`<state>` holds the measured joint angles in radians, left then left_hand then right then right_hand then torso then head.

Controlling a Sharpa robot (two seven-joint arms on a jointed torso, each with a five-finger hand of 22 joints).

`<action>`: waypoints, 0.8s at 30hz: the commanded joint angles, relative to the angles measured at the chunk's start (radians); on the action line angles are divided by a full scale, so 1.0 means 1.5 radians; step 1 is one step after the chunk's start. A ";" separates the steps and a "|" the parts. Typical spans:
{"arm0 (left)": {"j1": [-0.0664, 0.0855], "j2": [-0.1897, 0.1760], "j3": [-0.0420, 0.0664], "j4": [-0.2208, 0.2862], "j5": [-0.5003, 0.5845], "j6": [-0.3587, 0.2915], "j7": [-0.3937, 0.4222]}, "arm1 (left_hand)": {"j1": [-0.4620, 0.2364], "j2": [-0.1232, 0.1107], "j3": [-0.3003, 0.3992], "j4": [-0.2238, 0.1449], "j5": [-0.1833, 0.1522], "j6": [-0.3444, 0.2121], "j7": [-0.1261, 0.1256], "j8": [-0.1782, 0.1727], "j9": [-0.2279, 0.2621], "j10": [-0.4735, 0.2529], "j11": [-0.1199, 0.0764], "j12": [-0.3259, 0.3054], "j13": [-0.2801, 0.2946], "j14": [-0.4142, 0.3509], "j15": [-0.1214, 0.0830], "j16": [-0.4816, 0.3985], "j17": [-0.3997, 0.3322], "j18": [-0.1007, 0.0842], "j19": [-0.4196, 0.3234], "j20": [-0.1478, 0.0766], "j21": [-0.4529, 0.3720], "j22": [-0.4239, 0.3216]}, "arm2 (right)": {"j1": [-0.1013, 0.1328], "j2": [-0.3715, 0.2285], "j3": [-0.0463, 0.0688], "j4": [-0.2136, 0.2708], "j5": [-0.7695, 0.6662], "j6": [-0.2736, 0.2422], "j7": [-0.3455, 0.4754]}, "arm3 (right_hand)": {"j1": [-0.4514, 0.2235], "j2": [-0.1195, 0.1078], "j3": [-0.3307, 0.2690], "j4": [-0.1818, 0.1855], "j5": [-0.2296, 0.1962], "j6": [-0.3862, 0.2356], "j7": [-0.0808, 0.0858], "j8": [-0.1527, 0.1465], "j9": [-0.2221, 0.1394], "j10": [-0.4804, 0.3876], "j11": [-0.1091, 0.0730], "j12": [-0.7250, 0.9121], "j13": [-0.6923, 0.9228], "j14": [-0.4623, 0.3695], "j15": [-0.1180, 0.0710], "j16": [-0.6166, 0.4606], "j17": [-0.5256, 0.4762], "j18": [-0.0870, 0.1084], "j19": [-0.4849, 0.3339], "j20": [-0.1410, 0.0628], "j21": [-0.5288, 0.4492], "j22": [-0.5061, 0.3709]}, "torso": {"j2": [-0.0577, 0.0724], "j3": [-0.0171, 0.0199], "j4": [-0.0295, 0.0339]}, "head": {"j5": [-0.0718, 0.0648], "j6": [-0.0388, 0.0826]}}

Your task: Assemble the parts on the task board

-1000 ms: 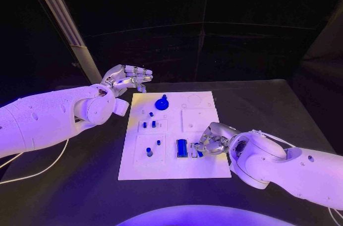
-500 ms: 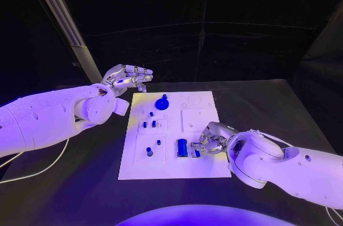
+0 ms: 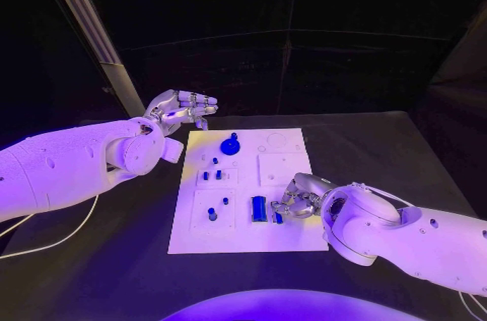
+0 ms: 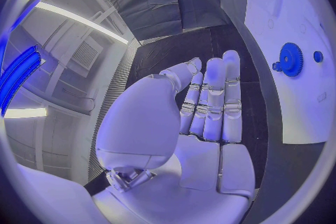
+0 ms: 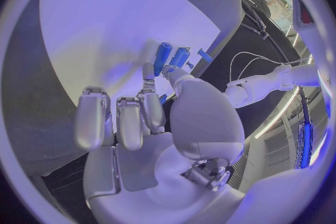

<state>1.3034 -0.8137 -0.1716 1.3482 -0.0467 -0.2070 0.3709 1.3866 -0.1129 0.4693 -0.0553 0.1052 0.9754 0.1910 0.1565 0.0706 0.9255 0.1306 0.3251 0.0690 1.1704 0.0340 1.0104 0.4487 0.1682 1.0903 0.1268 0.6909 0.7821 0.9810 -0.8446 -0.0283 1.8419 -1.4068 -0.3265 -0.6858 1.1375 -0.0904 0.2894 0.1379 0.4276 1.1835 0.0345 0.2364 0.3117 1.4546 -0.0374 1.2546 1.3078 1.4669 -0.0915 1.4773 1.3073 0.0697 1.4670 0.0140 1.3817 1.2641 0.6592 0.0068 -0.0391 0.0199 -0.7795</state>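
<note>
Near the white rectangular task board's (image 3: 250, 194) near-right corner, right robot hand (image 3: 289, 203) pinches small blue part (image 3: 276, 217); left robot hand (image 3: 183, 110) hovers empty, fingers apart.

Black table (image 3: 406, 159): matte dark top, its far edge running straight across the head view beneath the backdrop. Black curtain backdrop (image 3: 305, 46): dark fabric panels behind the table, faint seams visible. Pale metal pole (image 3: 100, 50): slim, light-coloured upright leaning slightly, standing at the table's far left corner. White cable (image 3: 46, 245): thin cord looping over the table's near left area. Ribbed grey strip (image 4: 115, 106): corrugated band along the table edge, seen from the left wrist.
</note>
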 commanded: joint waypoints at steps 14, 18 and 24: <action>0.001 0.001 0.000 0.000 0.001 0.010 -0.001 | -0.002 0.002 -0.003 -0.003 0.000 -0.007 0.000 0.004 0.000 -0.004 -0.001 0.005 -0.001 -0.002 0.001 0.004 -0.001 0.011 0.000 0.004 -0.004 -0.001 | 0.001 0.004 0.000 -0.004 -0.027 0.006 -0.010 | -0.069 -0.021 -0.090 0.054 -0.058 -0.006 0.004 0.007 0.009 0.002 0.003 -0.004 0.025 0.052 -0.004 -0.001 0.097 -0.003 0.001 -0.003 -0.002 -0.004 | 0.000 0.0003 0.0000 | 0.000 0.001; 0.001 0.001 0.000 0.000 0.001 0.010 -0.001 | -0.002 0.002 -0.003 -0.003 0.000 -0.007 0.000 0.004 0.000 -0.004 -0.001 0.005 -0.001 -0.002 0.001 0.004 -0.001 0.011 0.000 0.004 -0.004 -0.001 | 0.001 0.003 0.000 -0.003 -0.028 0.004 -0.008 | -0.071 -0.015 -0.118 0.071 -0.084 -0.008 0.003 0.008 0.012 0.002 0.002 -0.005 0.026 0.052 -0.004 -0.001 0.097 -0.003 0.001 -0.003 -0.002 -0.004 | 0.000 0.0003 -0.0003 | 0.000 0.000; 0.001 0.002 0.000 -0.001 0.001 0.010 -0.001 | -0.002 0.002 -0.003 -0.003 0.000 -0.007 0.000 0.004 0.000 -0.004 -0.001 0.005 -0.001 -0.002 0.001 0.004 -0.001 0.011 0.000 0.004 -0.004 -0.001 | 0.001 -0.009 0.000 0.007 -0.029 0.009 0.013 | -0.043 -0.010 -0.136 0.069 -0.090 -0.010 0.003 0.010 0.015 0.002 0.002 -0.005 0.028 0.053 -0.005 -0.001 0.097 -0.003 0.001 -0.004 -0.003 -0.004 | -0.001 0.0010 -0.0005 | -0.001 0.000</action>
<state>1.3036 -0.8121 -0.1716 1.3467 -0.0467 -0.2041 0.3666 1.3866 -0.1129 0.4665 -0.0581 0.1052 0.9718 0.1945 0.1565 0.0706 0.9255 0.1305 0.3291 0.0690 1.1704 0.0340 1.0104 0.4488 0.1683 1.0903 0.1268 0.6909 0.7823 0.9810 -0.8544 -0.0283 1.8471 -1.4408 -0.3225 -0.6932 1.0569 -0.0986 0.0907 0.2407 0.2960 1.1779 0.0400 0.2468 0.3337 1.4543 -0.0375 1.2508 1.3078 1.4668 -0.0914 1.4773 1.3073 0.0697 1.4670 0.0140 1.3817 1.2589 0.6588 0.0078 -0.0391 0.0200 -0.7794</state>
